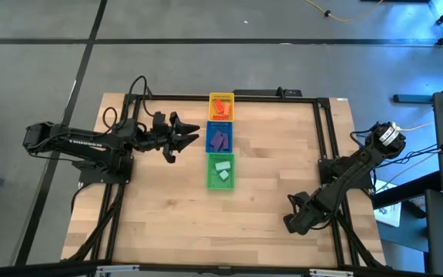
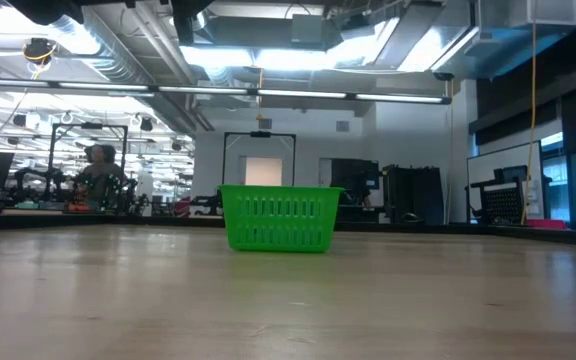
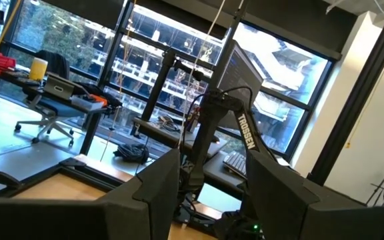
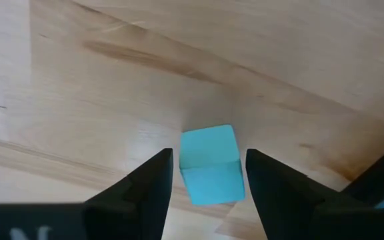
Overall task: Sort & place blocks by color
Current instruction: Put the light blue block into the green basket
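Pale wooden desk point(image 1: 168, 215) in an open workshop.
We see the right gripper's point(image 4: 207, 175) fingers spread around a teal block point(image 4: 210, 164); left gripper point(image 1: 193, 132) spread beside the blue tray point(image 1: 220, 137).

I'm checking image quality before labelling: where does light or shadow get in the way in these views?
High view: blue light washes the floor at top right; the trays read clearly. Low view: bright ceiling lights glare above the green basket. Left wrist view: bright windows leave the left gripper a dark silhouette. Right wrist view: even light, with a soft shadow around the teal block between the right gripper fingers.
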You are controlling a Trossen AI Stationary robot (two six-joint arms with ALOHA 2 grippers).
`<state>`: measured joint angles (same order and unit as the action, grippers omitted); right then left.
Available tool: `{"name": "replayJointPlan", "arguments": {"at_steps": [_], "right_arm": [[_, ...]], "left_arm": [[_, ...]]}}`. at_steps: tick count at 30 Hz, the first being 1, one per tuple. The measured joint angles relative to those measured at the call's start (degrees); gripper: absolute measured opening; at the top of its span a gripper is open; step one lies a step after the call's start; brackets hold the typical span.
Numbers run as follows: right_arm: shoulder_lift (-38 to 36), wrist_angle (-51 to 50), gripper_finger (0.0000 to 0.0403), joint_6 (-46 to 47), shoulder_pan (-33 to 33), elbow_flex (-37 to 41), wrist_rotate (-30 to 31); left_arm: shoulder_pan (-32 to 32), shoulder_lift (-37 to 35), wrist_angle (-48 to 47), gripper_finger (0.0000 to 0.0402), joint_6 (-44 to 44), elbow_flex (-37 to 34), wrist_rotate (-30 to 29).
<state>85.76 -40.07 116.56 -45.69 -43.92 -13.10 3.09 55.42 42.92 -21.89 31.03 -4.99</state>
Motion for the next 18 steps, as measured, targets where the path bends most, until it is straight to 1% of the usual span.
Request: {"name": "replayJointPlan", "arguments": {"at_steps": [4,9,18], "right_arm": [[0.0,0.0,0.0193,-0.2,0.0,0.0,0.0],[0.0,-0.6,0.0193,-4.3,0.0,0.0,0.0],[0.0,-2.2,0.0193,-6.3,0.0,0.0,0.0]], "left_arm": [[0.0,0.0,0.0,0.0166,0.0,0.0,0.0],[0.0,0.0,0.0,0.0166,0.0,0.0,0.0],[0.0,0.0,0.0,0.0166,0.0,0.0,0.0]]}}
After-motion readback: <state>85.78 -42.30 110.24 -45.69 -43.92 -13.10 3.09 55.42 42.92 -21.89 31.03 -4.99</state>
